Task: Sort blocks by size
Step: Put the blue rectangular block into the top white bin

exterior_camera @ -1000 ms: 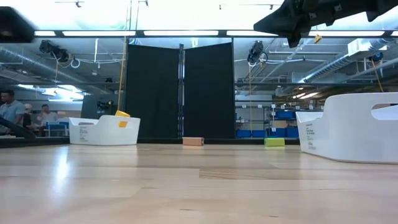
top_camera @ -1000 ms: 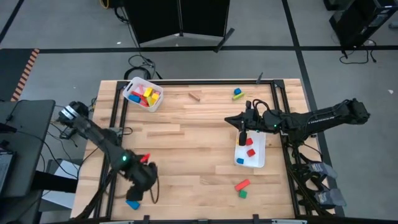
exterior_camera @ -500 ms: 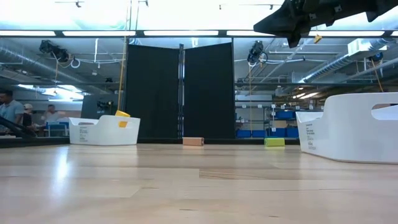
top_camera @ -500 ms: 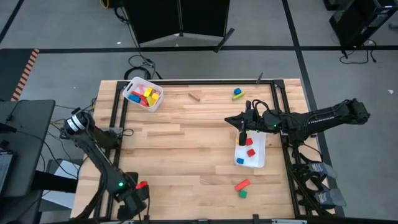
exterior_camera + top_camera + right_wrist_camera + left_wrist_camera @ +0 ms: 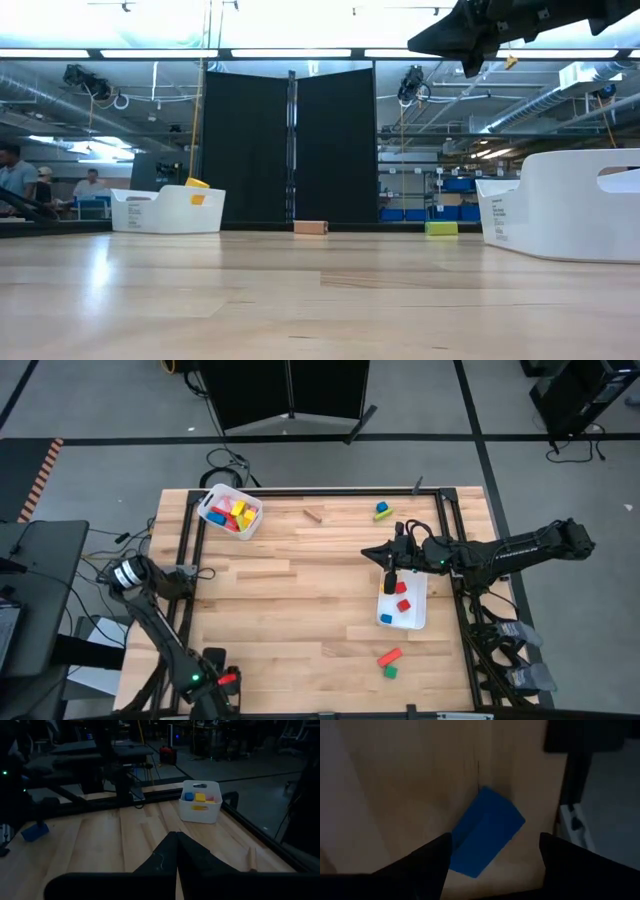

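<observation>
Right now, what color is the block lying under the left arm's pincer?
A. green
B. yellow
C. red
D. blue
D: the left wrist view looks down on a blue block lying on the wood table, between the spread fingers of the left pincer, not yet gripped.

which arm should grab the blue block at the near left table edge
Left. The left gripper hangs open right over the blue block, fingers either side; the right gripper is shut, above the right-side white bin.
</observation>
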